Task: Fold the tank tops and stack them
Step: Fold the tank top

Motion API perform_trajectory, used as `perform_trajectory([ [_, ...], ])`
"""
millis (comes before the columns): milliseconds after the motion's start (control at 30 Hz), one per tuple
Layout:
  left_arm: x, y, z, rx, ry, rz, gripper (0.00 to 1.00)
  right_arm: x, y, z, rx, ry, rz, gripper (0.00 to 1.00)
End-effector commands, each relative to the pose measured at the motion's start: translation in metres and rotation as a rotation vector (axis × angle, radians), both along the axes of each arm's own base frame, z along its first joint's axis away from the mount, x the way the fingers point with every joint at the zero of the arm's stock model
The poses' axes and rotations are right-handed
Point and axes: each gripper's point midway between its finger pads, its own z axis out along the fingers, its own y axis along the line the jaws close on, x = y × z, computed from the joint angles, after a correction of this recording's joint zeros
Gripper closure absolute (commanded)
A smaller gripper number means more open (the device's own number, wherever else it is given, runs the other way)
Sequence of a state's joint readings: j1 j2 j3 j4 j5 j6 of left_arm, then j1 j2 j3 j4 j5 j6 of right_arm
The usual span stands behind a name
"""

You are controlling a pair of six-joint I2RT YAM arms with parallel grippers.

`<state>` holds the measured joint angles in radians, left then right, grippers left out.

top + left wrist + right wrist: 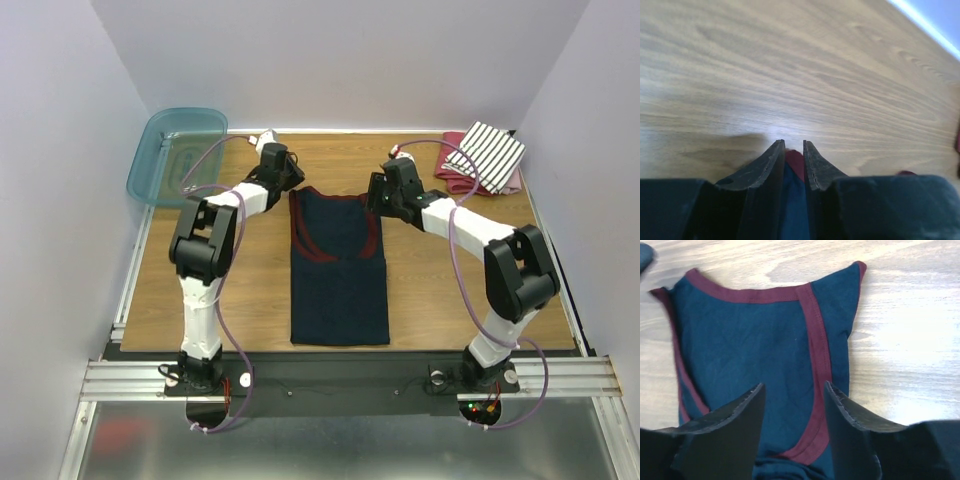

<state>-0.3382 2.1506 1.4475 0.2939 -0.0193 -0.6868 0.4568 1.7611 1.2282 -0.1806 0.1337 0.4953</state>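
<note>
Navy tank top (338, 270): I see it laid out in its tank-top shape. It lies flat on the middle of the worktop (250, 300), neck end away from the arm bases.
Left jaws: at the top's far left corner and only narrowly parted. Red trim and navy cloth fill the gap, and I cannot tell whether they pinch it.
Right jaws: spread wide, low over the far right shoulder. The cloth lies flat beneath the gap and nothing is gripped.
Striped tank top (487, 152): far right corner, resting on a red cloth (452, 178), well apart from both jaws.
Teal bin (175, 155): far left corner.
</note>
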Motion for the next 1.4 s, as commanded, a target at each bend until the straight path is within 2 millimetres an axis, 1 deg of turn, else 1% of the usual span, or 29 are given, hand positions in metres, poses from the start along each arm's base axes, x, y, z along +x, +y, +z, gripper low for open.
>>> perform_trajectory([
  [0, -0.009, 0.016, 0.125, 0.005, -0.238, 0.007, 0.65, -0.017, -0.004, 0.034, 0.049, -0.043, 0.026, 0.43],
  [33, -0.015, 0.019, 0.132, 0.007, -0.243, 0.01, 0.64, -0.028, -0.005, 0.029, 0.058, -0.011, 0.031, 0.42],
  [67, -0.026, 0.022, 0.152, -0.004, -0.264, 0.015, 0.64, -0.038, -0.006, 0.038, 0.079, -0.018, 0.042, 0.4],
  [100, -0.041, 0.028, 0.136, 0.009, -0.192, 0.037, 0.64, -0.058, -0.006, 0.022, 0.098, 0.044, 0.063, 0.4],
  [133, -0.053, 0.031, 0.133, 0.006, -0.155, 0.054, 0.64, -0.072, -0.005, 0.018, 0.123, 0.075, 0.08, 0.39],
  [167, -0.076, 0.039, 0.132, 0.01, -0.126, 0.077, 0.66, -0.089, -0.002, 0.023, 0.164, 0.095, 0.114, 0.38],
  [200, -0.1, 0.03, 0.124, 0.002, -0.085, 0.067, 0.66, -0.105, -0.003, 0.016, 0.181, 0.129, 0.124, 0.38],
  [233, -0.118, 0.028, 0.119, 0.007, -0.064, 0.075, 0.67, -0.132, -0.008, -0.008, 0.191, 0.215, 0.116, 0.38],
  [267, -0.15, 0.031, 0.113, 0.015, -0.045, 0.073, 0.67, -0.15, -0.008, -0.017, 0.209, 0.254, 0.125, 0.38],
  [300, -0.176, 0.022, 0.102, 0.029, -0.002, 0.058, 0.67, -0.166, -0.005, -0.007, 0.255, 0.247, 0.155, 0.38],
  [333, -0.197, 0.022, 0.092, 0.048, 0.04, 0.053, 0.67, -0.196, -0.009, -0.03, 0.26, 0.333, 0.14, 0.37],
  [367, -0.216, 0.024, 0.101, 0.032, 0.033, 0.05, 0.67, -0.209, -0.01, -0.031, 0.274, 0.345, 0.14, 0.37],
  [400, -0.245, 0.035, 0.071, 0.079, 0.113, 0.05, 0.66, -0.223, -0.007, -0.024, 0.306, 0.338, 0.163, 0.36],
  [433, -0.268, 0.026, 0.079, 0.021, 0.1, 0.025, 0.66, -0.237, -0.01, -0.028, 0.325, 0.381, 0.139, 0.36],
  [467, -0.284, 0.026, 0.073, 0.005, 0.122, 0.008, 0.58, -0.246, -0.012, -0.03, 0.337, 0.399, 0.135, 0.36],
  [500, -0.311, 0.027, 0.045, 0.02, 0.199, -0.034, 0.51, -0.262, -0.012, -0.032, 0.368, 0.427, 0.144, 0.36],
  [533, -0.326, 0.026, 0.038, 0.009, 0.228, -0.056, 0.5, -0.27, -0.012, -0.034, 0.377, 0.447, 0.147, 0.36],
  [567, -0.353, 0.027, 0.024, 0.011, 0.291, -0.085, 0.5, -0.285, -0.018, -0.044, 0.361, 0.498, 0.141, 0.36],
  [600, -0.362, 0.023, 0.022, -0.011, 0.3, -0.096, 0.5, -0.288, -0.018, -0.041, 0.372, 0.502, 0.14, 0.36],
  [633, -0.377, 0.026, 0.013, 0.006, 0.346, -0.112, 0.5, -0.296, -0.019, -0.045, 0.376, 0.529, 0.137, 0.36],
  [700, -0.408, 0.024, 0.004, -0.005, 0.42, -0.155, 0.46, -0.311, -0.02, -0.047, 0.402, 0.574, 0.138, 0.37],
  [767, -0.424, 0.024, 0.007, -0.017, 0.448, -0.168, 0.46, -0.319, -0.021, -0.047, 0.425, 0.595, 0.138, 0.38],
  [800, -0.43, 0.032, 0.004, 0.011, 0.47, -0.159, 0.46, -0.326, -0.022, -0.052, 0.43, 0.623, 0.131, 0.39],
  [867, -0.435, 0.036, 0.006, 0.01, 0.482, -0.157, 0.46, -0.333, -0.024, -0.057, 0.435, 0.644, 0.122, 0.39],
  [967, -0.451, 0.034, -0.011, 0.001, 0.554, -0.193, 0.46, -0.345, -0.025, -0.066, 0.446, 0.691, 0.124, 0.4],
  [1033, -0.458, 0.031, -0.017, -0.003, 0.58, -0.222, 0.46, -0.348, -0.026, -0.068, 0.448, 0.704, 0.126, 0.4],
  [1167, -0.465, 0.033, -0.03, 0.017, 0.599, -0.244, 0.46, -0.354, -0.026, -0.074, 0.457, 0.728, 0.125, 0.4],
  [1233, -0.465, 0.027, -0.032, -0.001, 0.6, -0.268, 0.46, -0.356, -0.024, -0.077, 0.468, 0.747, 0.121, 0.4],
  [1367, -0.464, 0.023, -0.04, -0.001, 0.605, -0.269, 0.46, -0.351, -0.019, -0.079, 0.477, 0.731, 0.116, 0.4],
])
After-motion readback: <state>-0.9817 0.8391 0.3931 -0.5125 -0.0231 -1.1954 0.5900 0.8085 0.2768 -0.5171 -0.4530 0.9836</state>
